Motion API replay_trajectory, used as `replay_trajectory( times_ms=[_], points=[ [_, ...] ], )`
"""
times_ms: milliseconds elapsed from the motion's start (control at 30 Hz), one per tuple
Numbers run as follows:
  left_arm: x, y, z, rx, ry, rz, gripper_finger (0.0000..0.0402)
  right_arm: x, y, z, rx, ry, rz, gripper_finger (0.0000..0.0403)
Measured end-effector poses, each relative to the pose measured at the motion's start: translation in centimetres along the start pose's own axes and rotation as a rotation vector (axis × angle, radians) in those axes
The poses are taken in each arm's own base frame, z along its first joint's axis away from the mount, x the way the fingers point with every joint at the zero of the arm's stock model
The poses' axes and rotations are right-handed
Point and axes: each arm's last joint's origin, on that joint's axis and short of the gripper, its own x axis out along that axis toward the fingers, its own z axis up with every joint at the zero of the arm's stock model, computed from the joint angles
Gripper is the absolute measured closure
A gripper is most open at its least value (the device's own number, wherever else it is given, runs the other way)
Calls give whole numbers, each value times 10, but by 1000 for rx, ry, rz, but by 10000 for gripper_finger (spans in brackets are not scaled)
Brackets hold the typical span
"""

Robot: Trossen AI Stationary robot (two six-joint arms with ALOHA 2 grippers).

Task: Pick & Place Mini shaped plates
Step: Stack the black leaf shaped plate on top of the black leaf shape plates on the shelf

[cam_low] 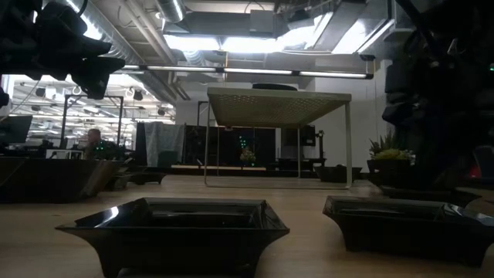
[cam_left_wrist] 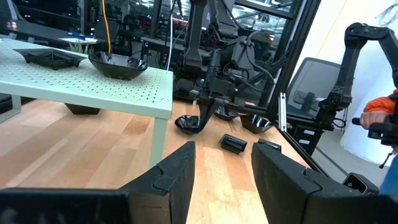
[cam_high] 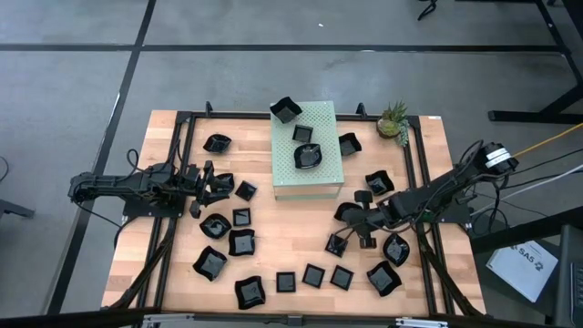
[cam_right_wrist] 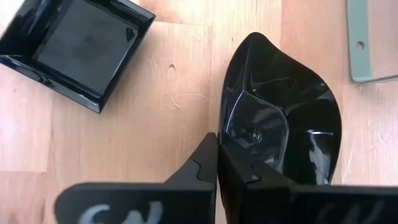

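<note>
Several glossy black mini shaped plates lie scattered on the wooden table (cam_high: 173,264); three more sit on the pale green perforated box (cam_high: 319,182). At the right of the table, my right gripper (cam_high: 355,219) (cam_right_wrist: 217,146) is shut on a wavy-rimmed plate (cam_right_wrist: 280,118) (cam_high: 346,210) just right of the box's near corner. A square plate (cam_right_wrist: 74,46) rests flat on its base beside it. At the left, my left gripper (cam_high: 221,186) (cam_left_wrist: 222,168) is level and open, with nothing between its fingers. My right gripper pinches the wavy plate's rim (cam_right_wrist: 222,127) on the side nearest it, one finger inside the bowl and the other outside. The fingers slant down at it from the table's right side. Whether the plate is clear of the table, I cannot tell.
A small spiky plant (cam_high: 394,119) stands at the far right. Dark frame rails (cam_high: 419,173) run along both sides of the table. More plates line the near edge (cam_high: 314,275) and crowd around my left gripper. A person's orange sleeve (cam_left_wrist: 379,112) shows beyond the table.
</note>
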Motion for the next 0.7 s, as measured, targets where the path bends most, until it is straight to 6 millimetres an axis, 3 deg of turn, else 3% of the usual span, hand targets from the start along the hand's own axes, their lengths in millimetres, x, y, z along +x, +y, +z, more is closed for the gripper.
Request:
replay_trajectory(
  times_ms=[433, 700],
  points=[
    [0, 0, 0, 0, 0, 0, 249, 0, -2, 4, 19, -21, 3, 399],
    [0, 0, 0, 0, 0, 0, 249, -13, -3, 27, 41, -62, 6, 399]
  ],
)
